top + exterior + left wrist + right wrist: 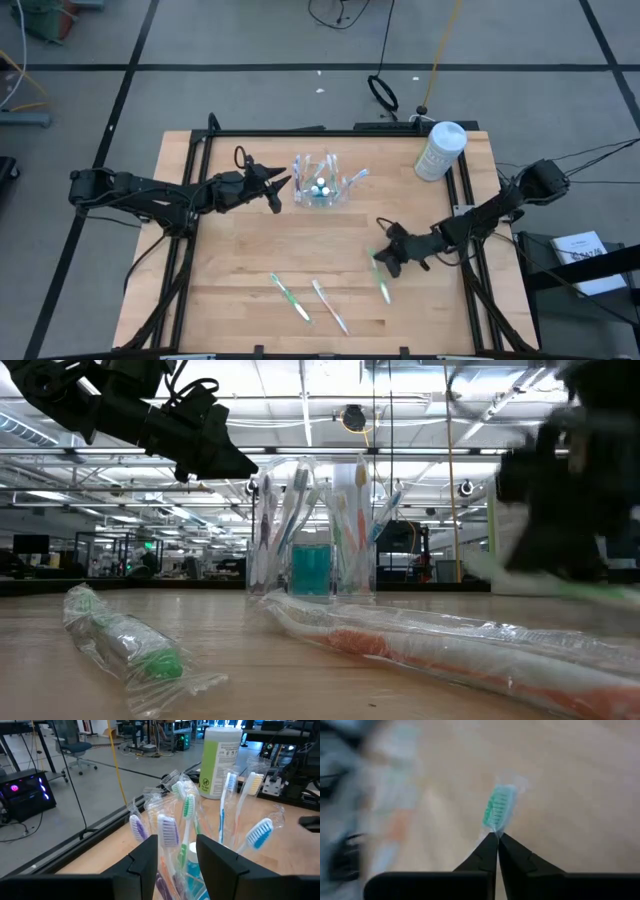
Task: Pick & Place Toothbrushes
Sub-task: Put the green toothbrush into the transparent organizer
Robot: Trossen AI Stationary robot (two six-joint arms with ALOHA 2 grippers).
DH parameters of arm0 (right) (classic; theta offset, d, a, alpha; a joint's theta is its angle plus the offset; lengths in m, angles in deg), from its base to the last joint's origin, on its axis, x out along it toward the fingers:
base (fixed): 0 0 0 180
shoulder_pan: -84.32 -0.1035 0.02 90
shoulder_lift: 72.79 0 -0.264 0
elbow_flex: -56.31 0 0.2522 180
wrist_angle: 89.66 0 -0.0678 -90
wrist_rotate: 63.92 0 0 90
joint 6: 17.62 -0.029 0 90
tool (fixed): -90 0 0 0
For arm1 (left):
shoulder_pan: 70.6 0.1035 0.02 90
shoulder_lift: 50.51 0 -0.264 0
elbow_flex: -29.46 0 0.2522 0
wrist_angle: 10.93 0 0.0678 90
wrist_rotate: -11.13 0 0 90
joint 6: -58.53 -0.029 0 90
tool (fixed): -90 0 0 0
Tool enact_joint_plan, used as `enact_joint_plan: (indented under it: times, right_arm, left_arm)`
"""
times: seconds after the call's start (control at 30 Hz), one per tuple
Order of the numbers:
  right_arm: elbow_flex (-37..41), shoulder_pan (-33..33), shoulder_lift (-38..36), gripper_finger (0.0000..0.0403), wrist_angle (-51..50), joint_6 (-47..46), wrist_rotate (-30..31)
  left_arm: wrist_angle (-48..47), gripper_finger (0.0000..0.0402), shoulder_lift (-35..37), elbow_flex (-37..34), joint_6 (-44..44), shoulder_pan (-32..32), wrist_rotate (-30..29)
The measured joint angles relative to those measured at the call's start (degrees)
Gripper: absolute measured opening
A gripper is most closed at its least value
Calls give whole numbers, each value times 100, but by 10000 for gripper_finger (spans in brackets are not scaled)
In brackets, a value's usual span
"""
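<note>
- Over the right-centre of the wooden counter point(250, 310), the right tool point(496, 836) is clamped on a green toothbrush point(499, 809), whose bristled head sticks out just past the closed tips.
- The left tool point(177, 850) hovers just beside the clear holder point(320, 190), its fingers point(146, 855) apart.
- The holder stands near the counter's far edge, filled with wrapped toothbrushes point(186, 812).
- Two more wrapped toothbrushes point(291, 296) lie flat near the front edge.
- A white bottle point(439, 150) stands at the far right corner.
</note>
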Motion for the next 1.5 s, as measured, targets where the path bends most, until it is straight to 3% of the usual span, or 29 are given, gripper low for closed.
enact_joint_plan:
  times: [0.2, 0.33, 0.43, 0.57, 0.77, 1.0, 1.23, 1.37, 1.5]
  right_arm:
    - [-11, 344, -15, 2, 2813, 3239, 1083]
    - [-17, 766, -17, 1, 4511, 5260, 1443]
    - [-166, 1179, -20, 1, 5100, 6285, 1521]
    - [-642, 1698, -17, 1, 4672, 6965, 1087]
    - [-1190, 2211, -17, 0, 3885, 7924, 1074]
    - [-1195, 2683, -17, 0, 3226, 7990, 1361]
    - [-1195, 3075, -20, 0, 2872, 7948, 1108]
    - [-1195, 3173, 17, 0, 2675, 8079, 484]
    - [-1195, 3167, 191, 0, 2658, 8375, 710]
  left_arm:
    - [-2, 141, 0, 0, -25, 0, 0]
    - [0, 141, 0, 0, -23, 0, 0]
    - [-2, 141, 0, 0, -12, 0, 0]
    - [-1, 141, 0, 0, -2, 0, 0]
    - [-2, 141, 0, 0, 19, 0, 0]
    - [-9, 141, 0, 0, 36, -2, 0]
    - [-11, 141, 0, 0, 122, 0, 0]
    - [-11, 141, 0, 0, 129, 0, 0]
    - [-12, 141, 0, 0, 137, -1, 0]
